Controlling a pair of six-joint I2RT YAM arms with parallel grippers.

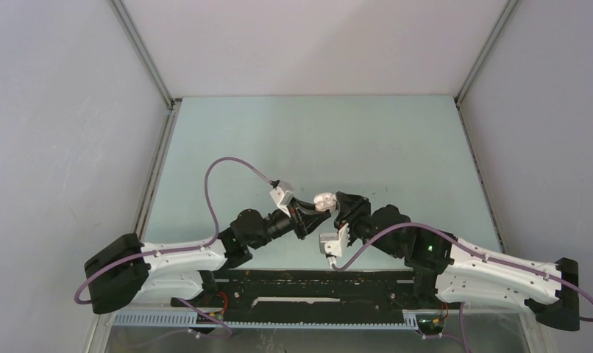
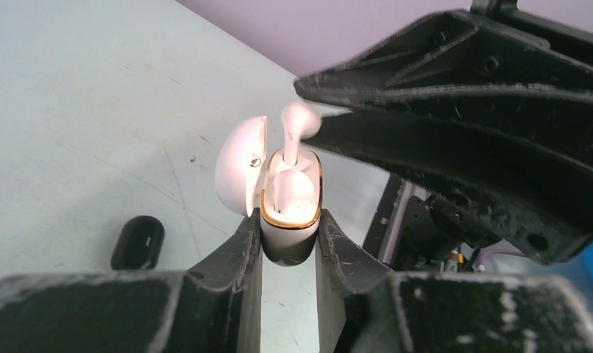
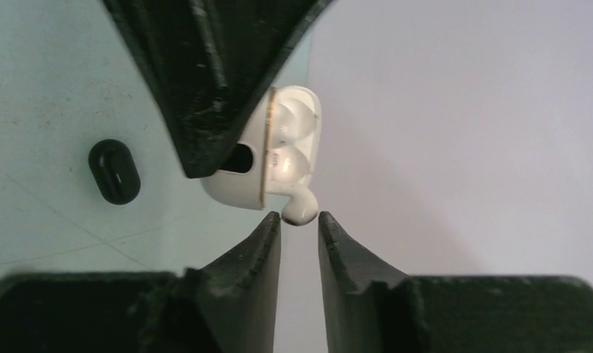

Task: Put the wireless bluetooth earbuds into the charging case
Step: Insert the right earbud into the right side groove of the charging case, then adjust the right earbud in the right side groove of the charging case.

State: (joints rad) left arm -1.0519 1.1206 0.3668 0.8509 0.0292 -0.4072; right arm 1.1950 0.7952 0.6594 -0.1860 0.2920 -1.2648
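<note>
Earbud [image 3: 301, 208]: where was it? (Student)
Stem partly in the open case [image 2: 288, 246], head at the right jaws' tips; those stood narrowly apart, grip not discernible. Left jaws clamped the case above the desk [image 2: 95, 110]. (Tutor)
Best technique? (Student)
Likely a straight push along the socket, case held steady, until the bud seated beside its twin [image 2: 290, 187]. (Tutor)

The right pincer [image 3: 299, 219] crowds the charging case [image 3: 237, 191], its raised lid [image 2: 238, 165] walls one side; the far table [image 1: 315, 132] gives room.

Pale-green table [image 1: 315, 132] (scuffed) — grey walls [image 1: 58, 110]
</note>
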